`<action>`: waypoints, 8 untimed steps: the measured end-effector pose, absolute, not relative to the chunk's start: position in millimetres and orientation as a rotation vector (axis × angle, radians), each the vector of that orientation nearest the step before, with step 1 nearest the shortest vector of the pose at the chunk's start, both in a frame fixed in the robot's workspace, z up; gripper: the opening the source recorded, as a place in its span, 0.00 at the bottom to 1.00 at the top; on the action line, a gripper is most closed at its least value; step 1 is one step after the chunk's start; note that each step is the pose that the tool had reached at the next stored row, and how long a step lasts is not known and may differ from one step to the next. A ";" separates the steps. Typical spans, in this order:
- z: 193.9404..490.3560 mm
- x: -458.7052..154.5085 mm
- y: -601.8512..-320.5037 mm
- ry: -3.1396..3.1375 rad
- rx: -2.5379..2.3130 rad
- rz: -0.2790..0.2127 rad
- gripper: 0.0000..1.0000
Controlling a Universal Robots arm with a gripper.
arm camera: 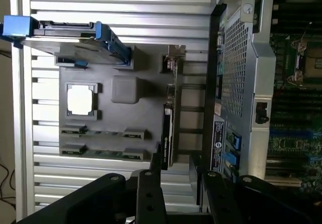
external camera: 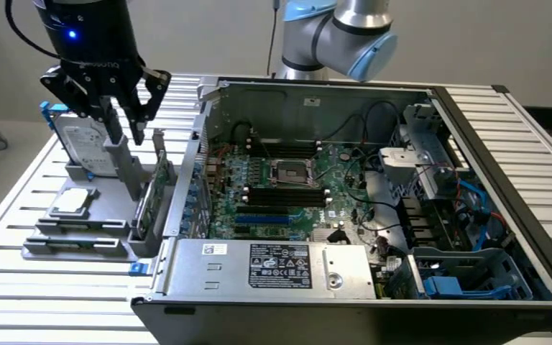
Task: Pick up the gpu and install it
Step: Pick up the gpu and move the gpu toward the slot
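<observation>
Jaws part open, empty: black gripper (external camera: 126, 136) hangs over thin green-and-black gpu card (external camera: 152, 192), standing on edge below them. Light, stiff, fragile; likely best pinched across its flat faces.

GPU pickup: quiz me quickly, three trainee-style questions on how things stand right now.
1. True or false: the gripper has its jaws shut on the gpu.
2. The gpu stands: A) in a motherboard slot, B) on edge in the grey holder, C) flat on the table.
3. Name the blue-railed part standing in the holder.
Key: 1 false, the jaws are open and empty; 2 B; 3 the hard drive.
</observation>
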State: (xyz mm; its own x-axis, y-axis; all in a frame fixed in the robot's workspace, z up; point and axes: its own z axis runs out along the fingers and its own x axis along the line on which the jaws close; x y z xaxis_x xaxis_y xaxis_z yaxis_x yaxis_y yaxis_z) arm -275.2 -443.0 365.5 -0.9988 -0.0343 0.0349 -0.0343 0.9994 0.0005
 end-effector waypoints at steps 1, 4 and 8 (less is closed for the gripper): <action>363.6 -276.4 -443.0 -3.106 0.061 0.000 0.36; 358.2 -277.4 -443.0 -3.107 0.071 0.000 0.36; 351.0 -277.5 -442.9 -3.108 0.071 0.000 0.36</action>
State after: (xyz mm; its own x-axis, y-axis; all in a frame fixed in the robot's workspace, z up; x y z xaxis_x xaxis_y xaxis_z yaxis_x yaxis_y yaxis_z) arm -277.5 -442.9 351.0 -0.9984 -0.0454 0.0331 -0.0454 0.9990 0.0009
